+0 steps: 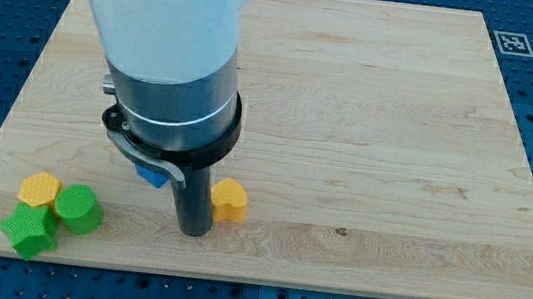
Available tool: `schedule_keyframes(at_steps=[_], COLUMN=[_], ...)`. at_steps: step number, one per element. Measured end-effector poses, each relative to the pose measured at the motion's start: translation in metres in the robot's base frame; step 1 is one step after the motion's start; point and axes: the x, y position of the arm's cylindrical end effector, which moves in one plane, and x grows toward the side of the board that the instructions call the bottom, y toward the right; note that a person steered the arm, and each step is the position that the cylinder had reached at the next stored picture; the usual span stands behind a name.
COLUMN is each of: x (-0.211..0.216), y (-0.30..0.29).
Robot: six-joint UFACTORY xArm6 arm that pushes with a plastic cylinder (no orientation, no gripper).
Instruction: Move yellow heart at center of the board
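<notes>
The yellow heart (230, 200) lies on the wooden board (369, 131), left of centre and towards the view's bottom. My tip (195, 230) rests on the board just left of the heart and slightly below it, close to touching it. A blue block (151, 174) shows partly behind the rod, to its left; its shape is hidden by the arm.
At the board's bottom left corner sit a yellow hexagon-like block (40, 188), a green round block (78, 209) and a green star-like block (30, 230), bunched together. The arm's bulky body (162, 47) covers the upper left of the board. A marker tag (511, 42) is at the top right.
</notes>
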Motion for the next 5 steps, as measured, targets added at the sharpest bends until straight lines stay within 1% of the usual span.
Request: schedule_keyframes(at_steps=[4, 5], x=[-0.005, -0.027], y=[0.0, 0.001])
